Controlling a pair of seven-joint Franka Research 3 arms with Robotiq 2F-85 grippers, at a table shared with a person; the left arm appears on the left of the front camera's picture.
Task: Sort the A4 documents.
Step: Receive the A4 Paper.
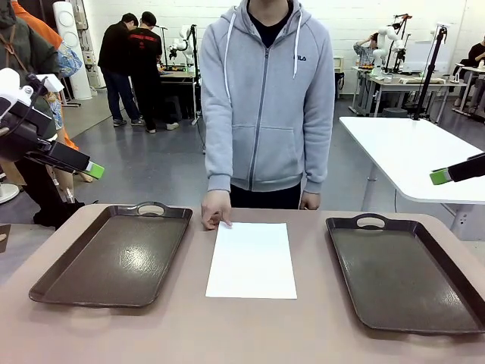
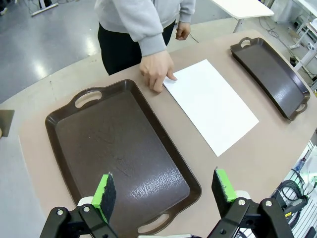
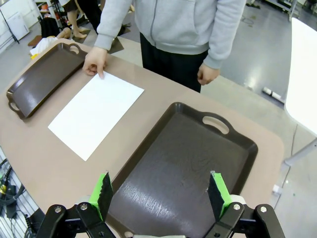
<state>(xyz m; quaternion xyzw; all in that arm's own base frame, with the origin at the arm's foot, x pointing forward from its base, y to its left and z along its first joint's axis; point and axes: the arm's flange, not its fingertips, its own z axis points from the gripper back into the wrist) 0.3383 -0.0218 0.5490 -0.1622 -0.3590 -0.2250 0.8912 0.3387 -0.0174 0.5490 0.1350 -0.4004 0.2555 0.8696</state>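
One A4 sheet [image 1: 251, 259] between left tray [image 1: 114, 258] and right tray [image 1: 402, 280], person's hand [image 1: 215, 208] on its corner. My left gripper [image 2: 164, 187], right gripper [image 3: 160, 191] open, empty; next, pinch the sheet's edge.

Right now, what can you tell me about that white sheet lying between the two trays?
The white sheet is a plain, blank rectangle of thin paper, uncreased as far as shows. It lies flat on the beige table, short edge toward the robot, between the left tray and the right tray, touching neither. A person's hand rests a fingertip on its far left corner.
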